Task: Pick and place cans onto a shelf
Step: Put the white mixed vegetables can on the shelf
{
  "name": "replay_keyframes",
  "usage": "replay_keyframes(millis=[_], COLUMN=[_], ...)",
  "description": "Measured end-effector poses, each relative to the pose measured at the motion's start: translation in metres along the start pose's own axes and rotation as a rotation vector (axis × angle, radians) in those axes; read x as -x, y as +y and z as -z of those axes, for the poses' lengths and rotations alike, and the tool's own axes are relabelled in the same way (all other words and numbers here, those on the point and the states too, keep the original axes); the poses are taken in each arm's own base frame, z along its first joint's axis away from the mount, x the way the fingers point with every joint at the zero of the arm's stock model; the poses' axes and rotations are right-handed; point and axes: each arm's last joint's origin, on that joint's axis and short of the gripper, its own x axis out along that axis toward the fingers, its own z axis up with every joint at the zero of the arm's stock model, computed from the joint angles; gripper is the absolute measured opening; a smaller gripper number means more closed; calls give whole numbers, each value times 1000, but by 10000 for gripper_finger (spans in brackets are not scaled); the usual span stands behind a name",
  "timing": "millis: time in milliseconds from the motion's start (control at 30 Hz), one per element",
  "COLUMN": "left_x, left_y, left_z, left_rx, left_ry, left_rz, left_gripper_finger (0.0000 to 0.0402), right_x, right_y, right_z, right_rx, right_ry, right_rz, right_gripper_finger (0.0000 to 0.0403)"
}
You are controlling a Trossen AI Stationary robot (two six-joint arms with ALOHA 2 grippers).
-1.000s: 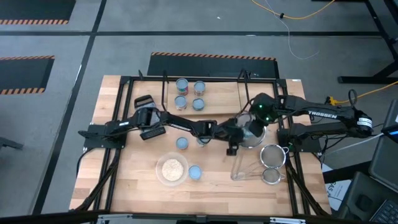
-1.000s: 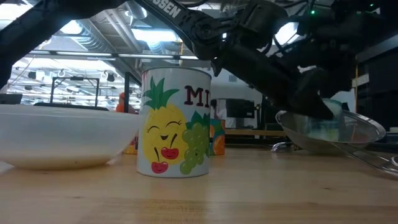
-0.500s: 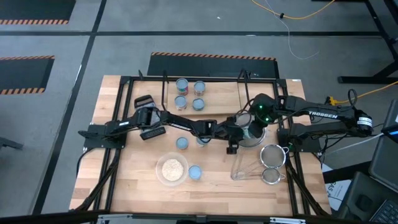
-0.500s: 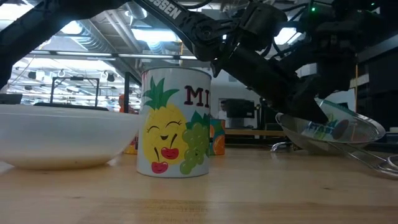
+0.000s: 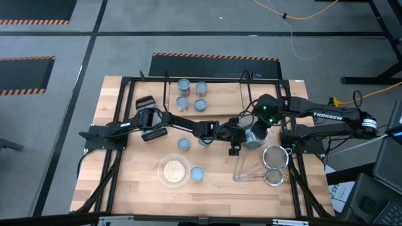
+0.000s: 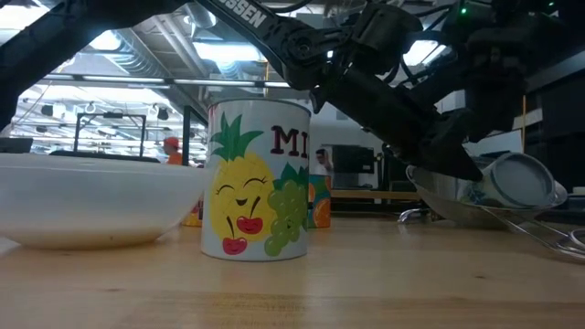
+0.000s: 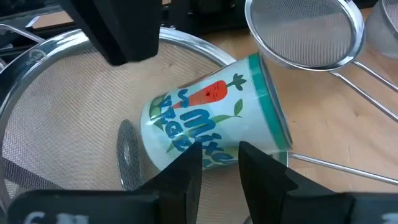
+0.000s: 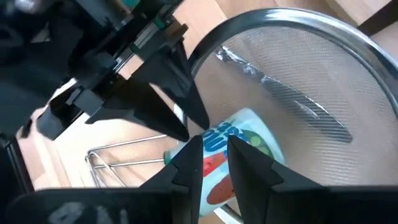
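Observation:
A can with a carrot label lies on its side in the large wire strainer at the table's right middle. My left gripper reaches across the table to it, its fingers a narrow gap apart and empty. My right gripper hovers over the same can, also narrowly open and empty. Several cans stand on the light-wood shelf at the far side. Others stand on the table, among them a fruit-labelled one. My left gripper's fingertips stand at the lying can's side wall, coming in low from the table's left. I cannot tell whether they touch it. My right gripper's fingertips stand just over the can from above. I cannot tell whether they touch it.
A white bowl of pale grains stands near the front. Two small strainers lie right of centre. One small strainer sits close beside the large one.
The can has stayed in the strainer. It has tipped onto its side, and its round end has turned toward the table's near edge. Both arms have stayed at the strainer.

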Motion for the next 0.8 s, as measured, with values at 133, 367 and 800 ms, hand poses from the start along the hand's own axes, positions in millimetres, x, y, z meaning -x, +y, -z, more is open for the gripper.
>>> replay_keyframes(millis=[133, 367, 800], left_x=[0, 0, 0], left_y=[0, 0, 0], left_z=[0, 0, 0], left_rx=[1, 3, 4], left_ry=[0, 0, 1], left_rz=[-1, 0, 0], left_gripper_finger=[98, 98, 98], right_x=[2, 3, 3], right_y=[2, 7, 7], right_z=[3, 5, 5], right_rx=[-1, -1, -58], right_ry=[30, 90, 99], right_rz=[-76, -236, -241], right_gripper_finger=[78, 78, 112])
